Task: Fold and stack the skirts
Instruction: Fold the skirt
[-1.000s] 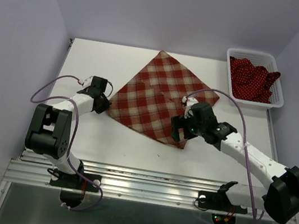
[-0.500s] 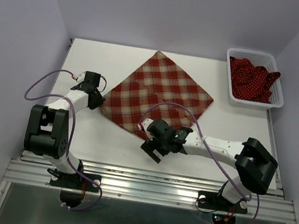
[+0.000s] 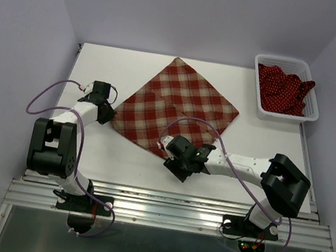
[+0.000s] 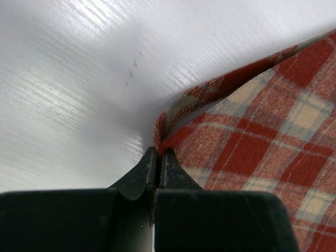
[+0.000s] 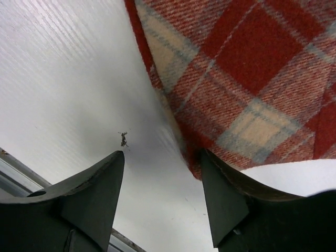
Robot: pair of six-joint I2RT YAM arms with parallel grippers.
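Observation:
A red-and-cream plaid skirt [image 3: 177, 105] lies spread flat on the white table, turned like a diamond. My left gripper [image 3: 107, 114] is shut on its left corner [image 4: 165, 131], the fabric edge pinched between the closed jaws. My right gripper [image 3: 172, 159] stands open at the skirt's near corner [image 5: 191, 163]; one finger [image 5: 220, 194] touches the cloth edge, the other [image 5: 100, 184] sits over bare table, and nothing is pinched. Dark red polka-dot skirts [image 3: 283, 88] lie bunched in the basket at the back right.
A white mesh basket [image 3: 283, 113] stands at the table's back right corner. The table's near metal rail [image 3: 168, 206] runs just in front of the right gripper. A small dark speck [image 5: 124, 139] lies on the table by the right gripper.
The right arm swung from the skirt's right side down to its near corner, and its jaws have narrowed. The left gripper pulled its corner slightly left, shifting the skirt that way.

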